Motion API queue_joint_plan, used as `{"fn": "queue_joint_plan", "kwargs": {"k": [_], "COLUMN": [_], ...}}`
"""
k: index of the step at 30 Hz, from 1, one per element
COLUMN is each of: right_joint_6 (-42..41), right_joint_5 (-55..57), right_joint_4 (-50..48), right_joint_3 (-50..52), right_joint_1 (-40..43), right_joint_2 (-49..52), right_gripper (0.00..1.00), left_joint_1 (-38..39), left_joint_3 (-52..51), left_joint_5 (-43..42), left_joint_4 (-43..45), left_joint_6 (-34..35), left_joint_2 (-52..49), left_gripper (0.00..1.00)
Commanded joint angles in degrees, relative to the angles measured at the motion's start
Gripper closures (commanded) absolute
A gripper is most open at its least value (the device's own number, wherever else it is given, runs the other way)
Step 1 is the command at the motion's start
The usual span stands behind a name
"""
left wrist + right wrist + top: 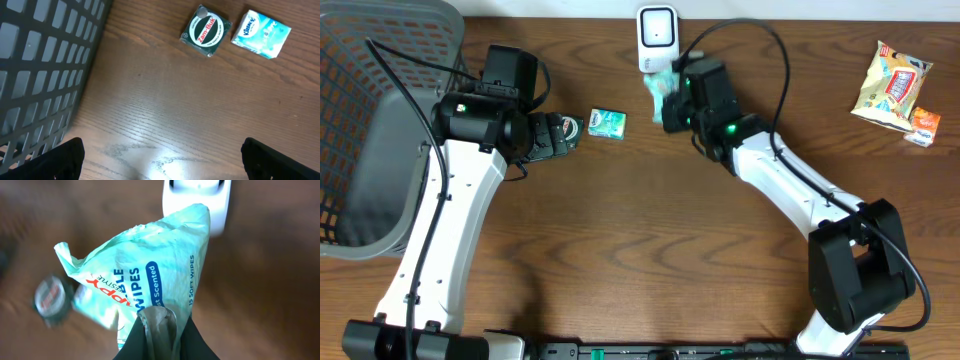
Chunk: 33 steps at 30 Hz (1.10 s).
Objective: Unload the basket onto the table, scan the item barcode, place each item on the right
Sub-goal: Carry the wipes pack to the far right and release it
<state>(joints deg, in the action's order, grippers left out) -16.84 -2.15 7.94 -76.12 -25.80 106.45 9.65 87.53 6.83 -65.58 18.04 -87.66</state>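
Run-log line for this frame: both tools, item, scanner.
right tool: shut on wipes pack | wipes pack: just in front of scanner | left tool: open, empty, over table

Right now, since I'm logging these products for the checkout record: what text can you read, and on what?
"Zam-Buk": on the square green box; its smaller lettering is too small to read.
"Kleenex": on the light blue tissue pack.
"WIPES", "Scented", "15 SOFT WIPES": on the wipes pack pinched in the right gripper; its red brand word is partly hidden.
Snack bag: print too small to read.
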Motion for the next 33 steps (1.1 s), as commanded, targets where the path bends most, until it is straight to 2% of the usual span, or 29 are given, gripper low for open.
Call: {"fn": "queue_joint_plan", "kwargs": {"k": [1, 6, 11, 16, 23, 33], "right_joint_6": [-1.03, 2.43, 2.82, 5.35, 5.68, 4.85], "right_joint_5": [1.01, 4.11, 5.38, 9.64, 11.72, 12.35], "right_joint_4": [-2.21, -0.55, 3.50, 0.31, -2.60, -0.94], "right_joint_3": [-5.05, -17.05, -35.65, -46.97, -49.55, -49.88], "right_joint_1": [1.31, 2.51, 3.65, 3.72, 3.69, 6.40], "right_joint_2": [1.36, 7.23, 19.76, 30.69, 36.54, 33.64], "right_gripper": [0.99, 0.99, 0.99, 0.99, 0.99, 0.99], "left_joint_1": [-0.11, -0.11, -0.11, -0.11, -0.11, -0.11], "left_joint_3": [0.07, 0.07, 0.07, 0.07, 0.07, 0.07], "left_joint_5": [0.94, 0.96, 0.94, 0.94, 0.94, 0.94], "left_joint_4": [-0.11, -0.11, -0.11, -0.11, -0.11, -0.11], "left_joint_6": [0.28, 0.28, 0.28, 0.28, 0.28, 0.28], "left_joint_2": [0.09, 0.09, 0.09, 0.09, 0.09, 0.09], "left_gripper": [0.02, 0.01, 0.01, 0.01, 0.01, 0.01]}}
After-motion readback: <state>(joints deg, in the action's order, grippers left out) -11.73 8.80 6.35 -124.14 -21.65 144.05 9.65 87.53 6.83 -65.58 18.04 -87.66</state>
